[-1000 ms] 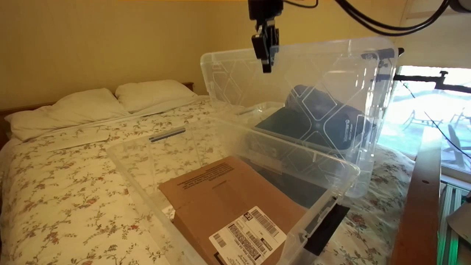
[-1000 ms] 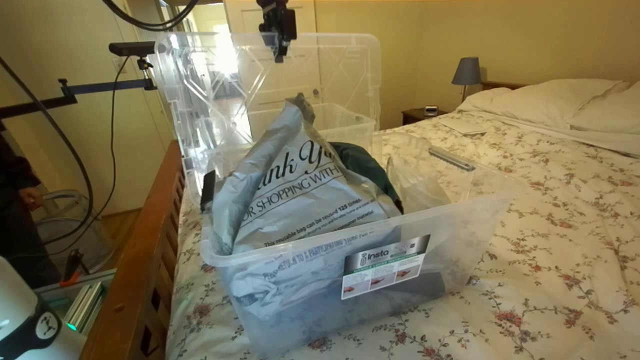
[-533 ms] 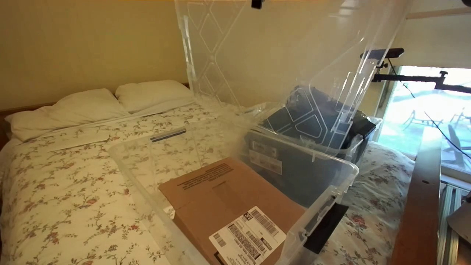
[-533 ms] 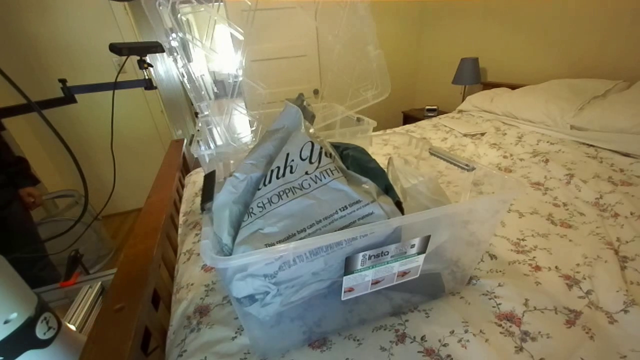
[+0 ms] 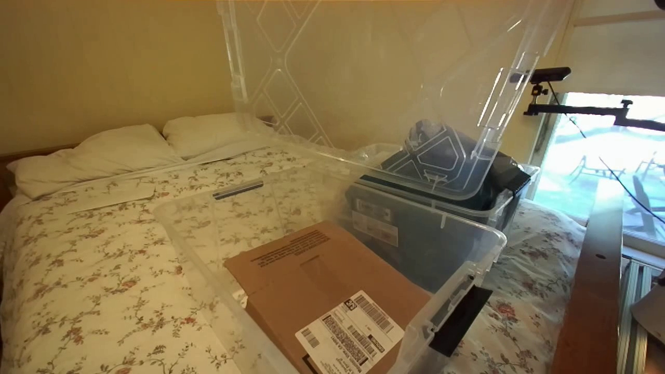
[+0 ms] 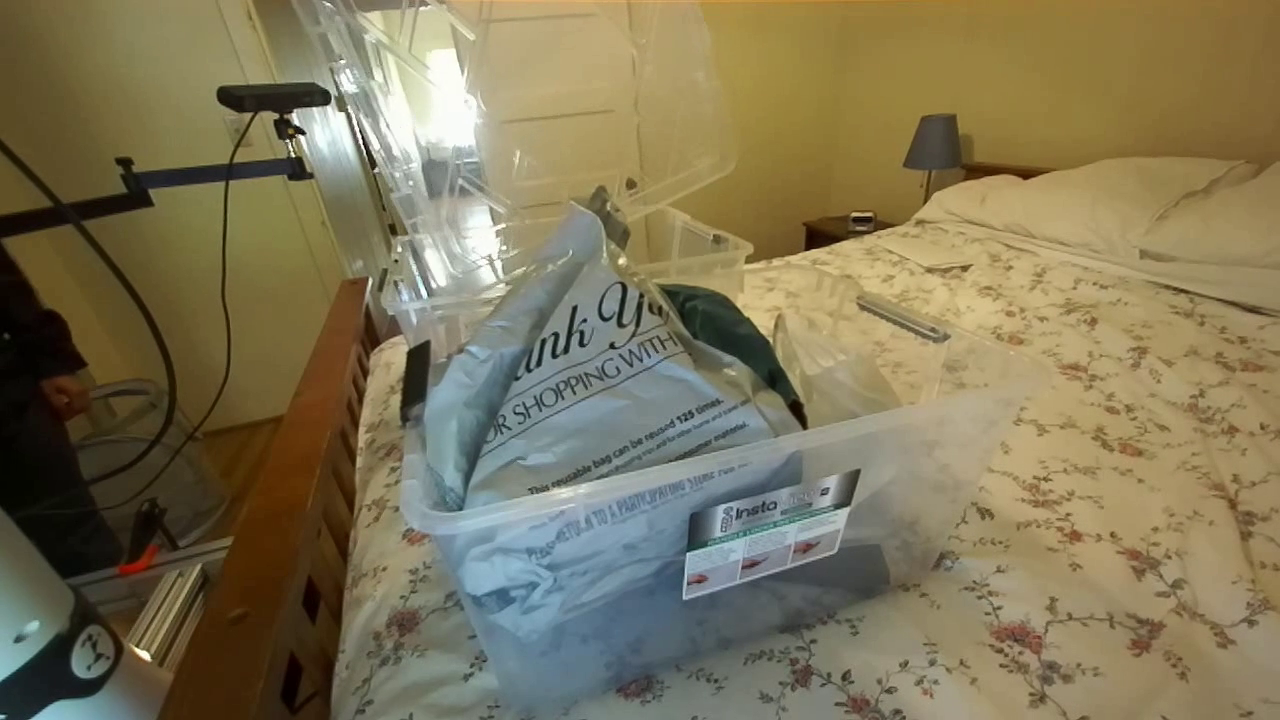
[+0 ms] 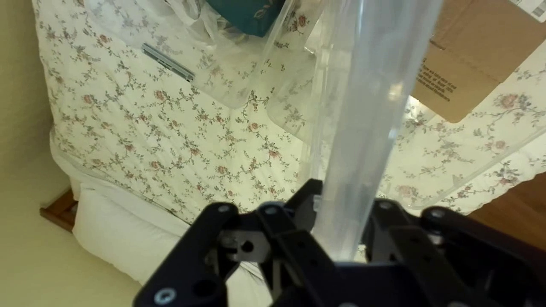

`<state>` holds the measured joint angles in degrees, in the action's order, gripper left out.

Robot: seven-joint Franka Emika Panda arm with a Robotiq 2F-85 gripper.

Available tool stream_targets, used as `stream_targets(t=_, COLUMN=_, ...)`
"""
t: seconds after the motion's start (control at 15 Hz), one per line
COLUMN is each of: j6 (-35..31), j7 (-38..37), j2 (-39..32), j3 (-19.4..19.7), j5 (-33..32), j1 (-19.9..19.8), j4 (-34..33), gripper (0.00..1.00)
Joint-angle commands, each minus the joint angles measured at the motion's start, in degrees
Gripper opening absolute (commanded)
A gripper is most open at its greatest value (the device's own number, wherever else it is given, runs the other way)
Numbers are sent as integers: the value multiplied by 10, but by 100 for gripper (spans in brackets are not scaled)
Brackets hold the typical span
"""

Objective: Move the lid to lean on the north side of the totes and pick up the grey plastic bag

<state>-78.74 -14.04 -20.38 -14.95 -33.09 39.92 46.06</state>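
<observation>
The clear lid [image 5: 363, 78] hangs raised and tilted above the totes, its top beyond the frame edge. It also shows at the back in an exterior view [image 6: 670, 110]. In the wrist view my gripper [image 7: 341, 204] is shut on the edge of the lid [image 7: 375, 85], which runs between its fingers. The gripper is out of both exterior views. The grey plastic bag [image 6: 600, 400] with black print stands peaked inside a clear tote [image 6: 620, 485]. A second clear tote [image 5: 192, 259] holds a cardboard box [image 5: 322, 280].
A dark green item [image 6: 725, 325] and a white plastic bag [image 6: 840, 375] lie beside the grey bag. A wooden bed rail [image 5: 592, 270], a camera on an arm [image 6: 270, 97] and a bedside lamp [image 6: 932, 142] stand around. A person [image 6: 55, 400] stands at the side.
The lid was lower and nearly upright between the totes; it is now lifted and tilted. My gripper has risen out of both exterior views. The bag and totes look unmoved.
</observation>
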Motion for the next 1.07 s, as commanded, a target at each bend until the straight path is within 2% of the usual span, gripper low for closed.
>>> stream_targets(t=0.0, j6=-24, j7=22, j2=-12, j3=2, j5=-22, j1=6, j4=-15, gripper=5)
stream_targets(t=0.07, j6=-40, j7=42, j2=-25, j3=5, j5=-43, j1=12, j4=-33, gripper=5)
stream_targets(t=0.13, j6=-53, j7=80, j2=-41, j3=29, j5=-54, j1=30, j4=-56, gripper=5)
stream_targets(t=0.2, j6=-48, j7=111, j2=-70, j3=13, j5=-76, j1=27, j4=-98, gripper=5)
stream_targets(t=0.27, j6=-56, j7=146, j2=-88, j3=15, j5=-79, j1=30, j4=-119, gripper=5)
stream_targets(t=0.47, j6=-70, j7=246, j2=-126, j3=12, j5=-84, j1=28, j4=-150, gripper=5)
stream_targets(t=0.8, j6=-94, j7=389, j2=-175, j3=9, j5=-78, j1=32, j4=-171, gripper=5)
stream_targets(t=0.87, j6=-116, j7=413, j2=-163, j3=45, j5=-50, j1=43, j4=-143, gripper=5)
stream_targets(t=1.0, j6=-144, j7=459, j2=-176, j3=62, j5=-58, j1=54, j4=-149, gripper=5)
